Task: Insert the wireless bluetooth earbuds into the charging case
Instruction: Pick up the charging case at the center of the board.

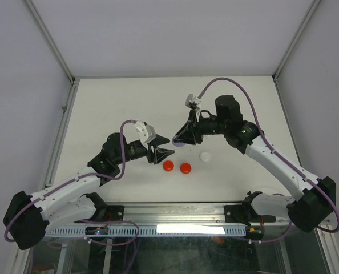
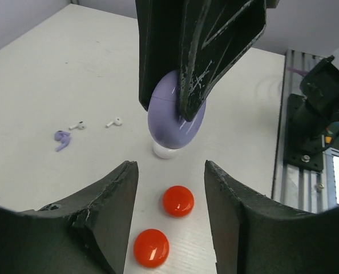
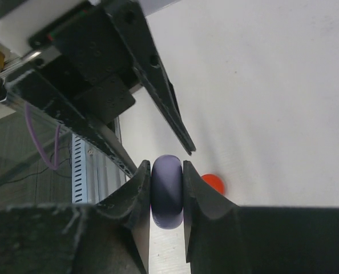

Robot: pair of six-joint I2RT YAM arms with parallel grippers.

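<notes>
Your right gripper (image 3: 166,169): clamped on lilac case (image 3: 167,200). Your left gripper (image 2: 170,171): fingers parted, empty, red discs (image 2: 178,200) just beyond. Earbuds (image 2: 77,124): loose on table (image 2: 55,68).

- Left arm (image 1: 67,191), right arm (image 1: 275,162): white link shells, black joint housings.
- Purple cable (image 1: 232,81): looped along each arm.
- Left pincer (image 1: 162,153), right pincer (image 1: 180,140): black wedge-shaped fingers, scuffed.
</notes>
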